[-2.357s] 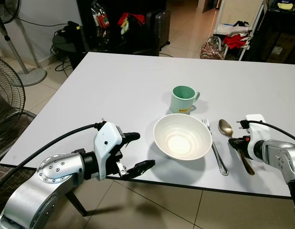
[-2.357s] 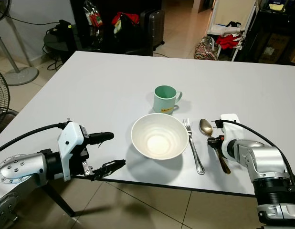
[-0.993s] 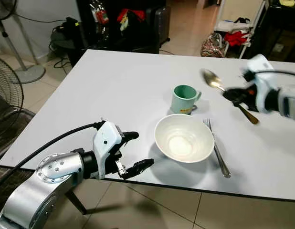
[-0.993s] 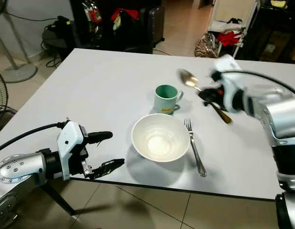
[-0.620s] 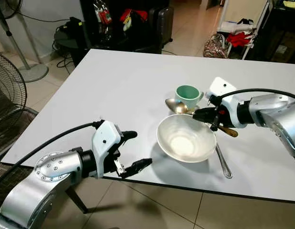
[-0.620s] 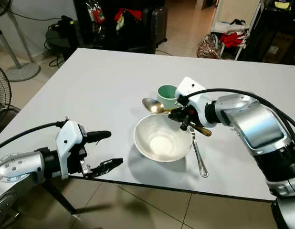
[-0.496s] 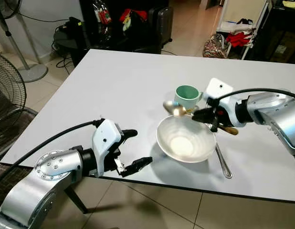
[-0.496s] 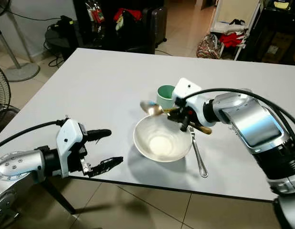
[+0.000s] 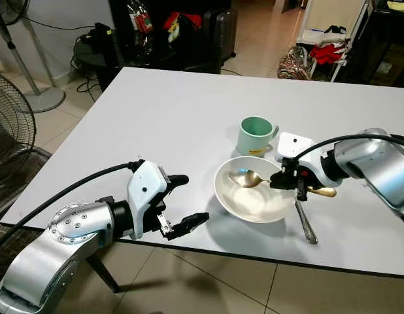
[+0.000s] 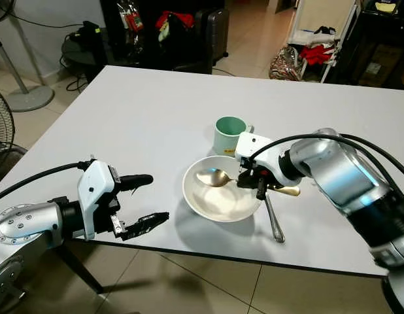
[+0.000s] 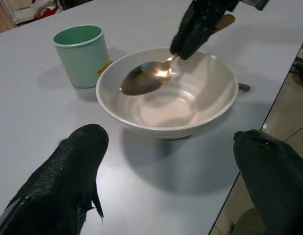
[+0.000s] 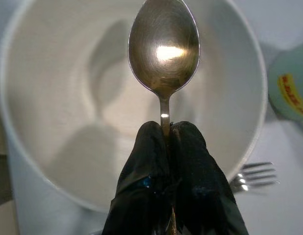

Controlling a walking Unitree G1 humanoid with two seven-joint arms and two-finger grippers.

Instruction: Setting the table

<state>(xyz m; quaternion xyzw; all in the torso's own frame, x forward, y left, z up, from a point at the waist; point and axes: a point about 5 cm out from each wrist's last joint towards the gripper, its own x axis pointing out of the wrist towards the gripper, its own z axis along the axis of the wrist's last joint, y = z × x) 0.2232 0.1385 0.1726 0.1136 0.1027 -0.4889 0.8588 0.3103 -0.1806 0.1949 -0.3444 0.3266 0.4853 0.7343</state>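
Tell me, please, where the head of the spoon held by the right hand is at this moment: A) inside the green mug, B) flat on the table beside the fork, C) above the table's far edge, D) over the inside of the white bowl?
D: the right hand grips the spoon by its handle, with the head over the inside of the white bowl.

White ribbed bowl [image 9: 254, 196] sits upright near the table's front edge; a metal spoon [image 9: 244, 177] lies nearly level over it, scoop up, pointing to nine o'clock. Mint-green mug [image 9: 255, 136] with a yellow label stands at the bowl's twelve o'clock; a steel fork [image 9: 304, 219] lies at three o'clock
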